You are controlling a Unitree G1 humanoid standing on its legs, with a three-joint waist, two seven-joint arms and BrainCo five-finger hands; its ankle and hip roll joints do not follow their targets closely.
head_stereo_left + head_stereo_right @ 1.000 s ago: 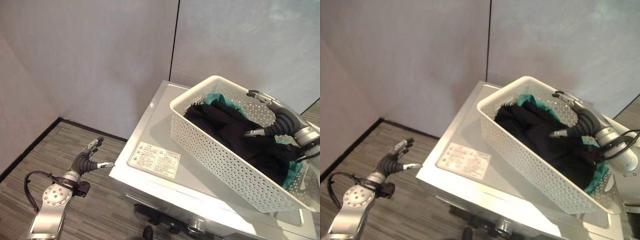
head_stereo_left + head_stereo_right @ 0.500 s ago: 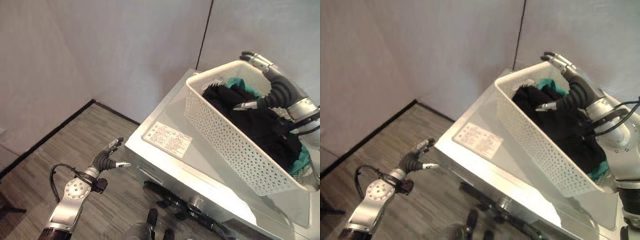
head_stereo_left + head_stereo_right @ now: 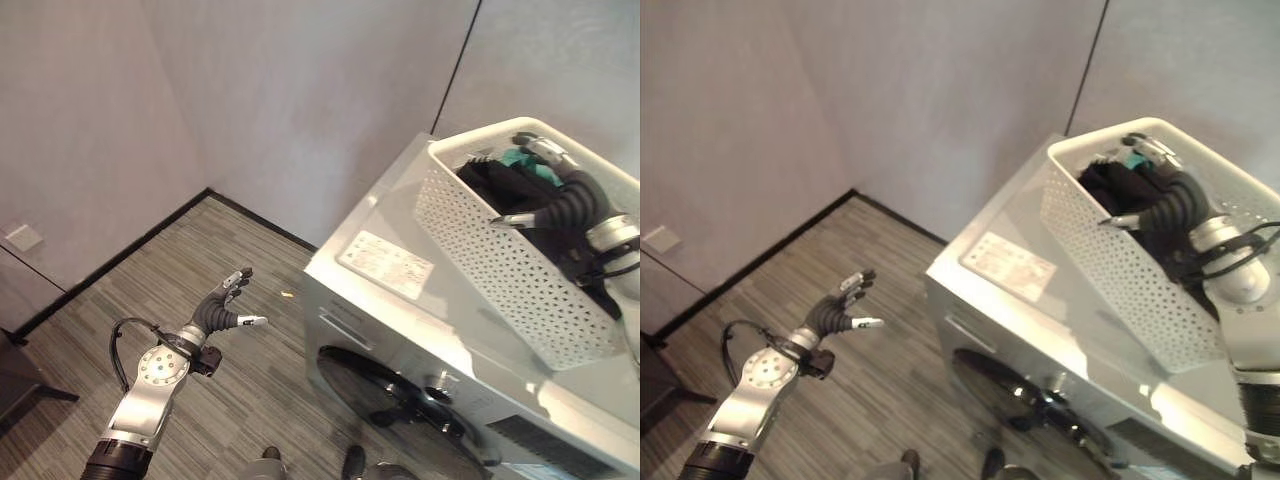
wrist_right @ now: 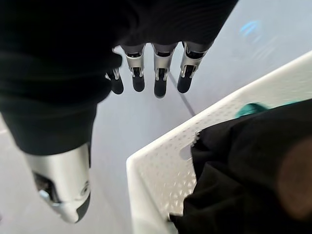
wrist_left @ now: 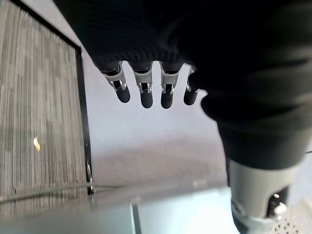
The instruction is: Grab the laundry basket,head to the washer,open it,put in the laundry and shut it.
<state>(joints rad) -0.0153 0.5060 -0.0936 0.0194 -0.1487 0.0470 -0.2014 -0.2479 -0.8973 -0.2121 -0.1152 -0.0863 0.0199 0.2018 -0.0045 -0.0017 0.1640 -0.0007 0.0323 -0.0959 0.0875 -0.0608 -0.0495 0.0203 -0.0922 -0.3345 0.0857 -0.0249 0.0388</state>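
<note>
Risen, the right robot hand [image 3: 560, 205] hovers, apparently open, over the basket [image 3: 500, 270] angled on the washer [image 3: 400, 330].

The head camera is swinging left and pulling back, so the washer [image 3: 440, 330] and the basket [image 3: 520, 270] on top of it are sliding toward the right edge of both eye views. The washer's round front door [image 3: 400, 395] is coming into sight below its top. More striped floor [image 3: 180, 270] is showing, with a small yellow scrap [image 3: 288, 294] on it.
</note>
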